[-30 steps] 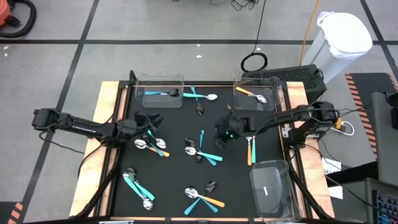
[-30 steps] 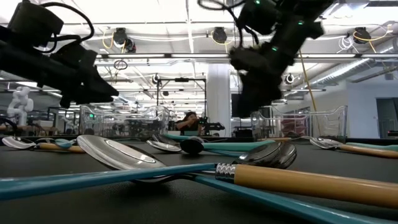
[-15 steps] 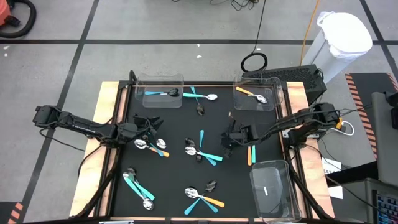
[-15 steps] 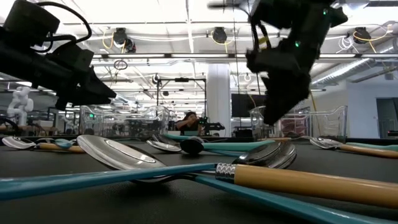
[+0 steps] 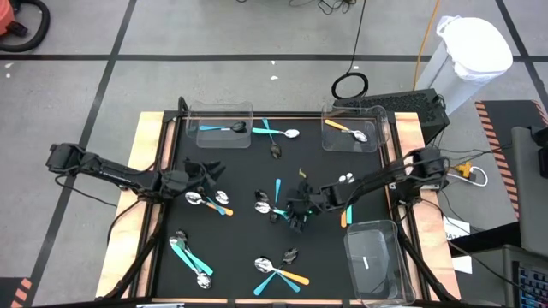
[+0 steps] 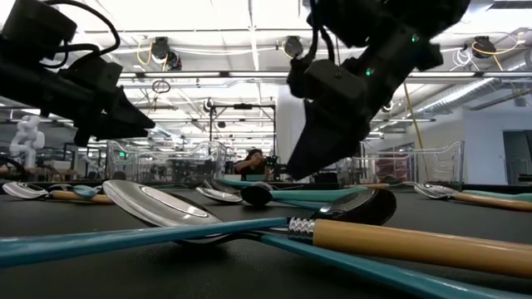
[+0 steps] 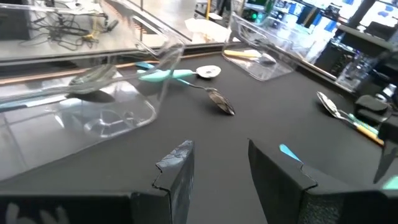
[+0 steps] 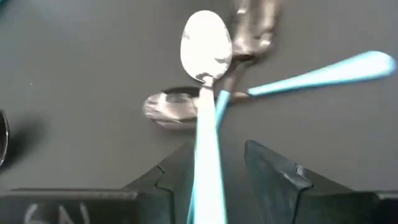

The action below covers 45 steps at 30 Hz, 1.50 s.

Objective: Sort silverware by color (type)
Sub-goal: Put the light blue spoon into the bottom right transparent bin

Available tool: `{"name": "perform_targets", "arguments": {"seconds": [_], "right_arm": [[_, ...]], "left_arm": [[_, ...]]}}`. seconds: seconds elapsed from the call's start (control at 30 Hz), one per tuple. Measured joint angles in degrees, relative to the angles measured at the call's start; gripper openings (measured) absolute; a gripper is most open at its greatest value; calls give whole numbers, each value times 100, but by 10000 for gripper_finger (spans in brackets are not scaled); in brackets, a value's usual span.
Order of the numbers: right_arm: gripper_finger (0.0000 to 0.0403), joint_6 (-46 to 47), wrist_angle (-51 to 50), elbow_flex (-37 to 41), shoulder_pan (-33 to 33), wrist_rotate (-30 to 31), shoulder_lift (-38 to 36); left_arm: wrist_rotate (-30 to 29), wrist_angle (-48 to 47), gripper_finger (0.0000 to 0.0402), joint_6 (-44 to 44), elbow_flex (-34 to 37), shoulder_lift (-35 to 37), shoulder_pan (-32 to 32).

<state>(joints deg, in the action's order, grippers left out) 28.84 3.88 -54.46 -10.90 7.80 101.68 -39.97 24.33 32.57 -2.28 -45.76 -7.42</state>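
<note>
Silverware lies scattered on the black mat (image 5: 244, 244). A crossed pile of teal-handled spoons (image 5: 276, 205) lies at the middle. My right gripper (image 5: 298, 216) is open and low over this pile, tilted down, as the low view (image 6: 303, 162) shows. In the right wrist view its fingers (image 8: 273, 177) stand on either side of the light-blue handle (image 8: 208, 143) of a silver spoon, head (image 8: 205, 46) pointing away. I cannot tell whether they touch it. My left gripper (image 5: 210, 169) is open and empty at the mat's left, above a spoon pair (image 5: 210, 201).
Clear bins stand at the far left (image 5: 220, 126), far right (image 5: 354, 128) and near right (image 5: 377, 261). An orange-handled spoon (image 5: 345, 181) lies under my right arm. More spoons lie near left (image 5: 190, 259), near middle (image 5: 278, 274) and at the far middle (image 5: 278, 133).
My right gripper has gone from the mat's right part toward the near edge and the left, and down, onto the middle pile of teal spoons. It now straddles one light-blue handle. The spoons have stayed where they were.
</note>
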Motion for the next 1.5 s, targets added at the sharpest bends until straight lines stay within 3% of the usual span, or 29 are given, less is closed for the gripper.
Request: {"name": "perform_targets", "arguments": {"seconds": [0.13, 0.53, 0.7, 0.87, 1.0, 1.23, 1.37, 1.5], "right_arm": [[139, -22, 565, -64, -2, -73, 347], [139, -288, 386, -308, 1, -303, 508], [139, -308, 312, -315, 0, -348, 508], [139, -373, 289, -315, 27, -305, 506], [139, -249, 282, -315, 177, -188, 429], [139, -282, -11, -389, 275, -184, 178], [139, -454, -307, -389, 269, -189, 189], [139, -1109, -389, -386, 269, -109, 293]], "left_arm": [[-121, -52, 155, -30, 0, 0, -116], [-69, 592, 155, -40, 0, 2, -315], [385, 1938, 155, -751, 0, 9, -323], [938, 3792, 155, -2053, 0, 11, -323], [1410, 4539, 155, -2797, 0, 13, -323], [1429, 3996, 155, -2816, 0, 11, -312], [1341, 3413, 155, -2399, 0, 11, -312], [1021, 3001, 155, -2098, -1, 4, -310]]}}
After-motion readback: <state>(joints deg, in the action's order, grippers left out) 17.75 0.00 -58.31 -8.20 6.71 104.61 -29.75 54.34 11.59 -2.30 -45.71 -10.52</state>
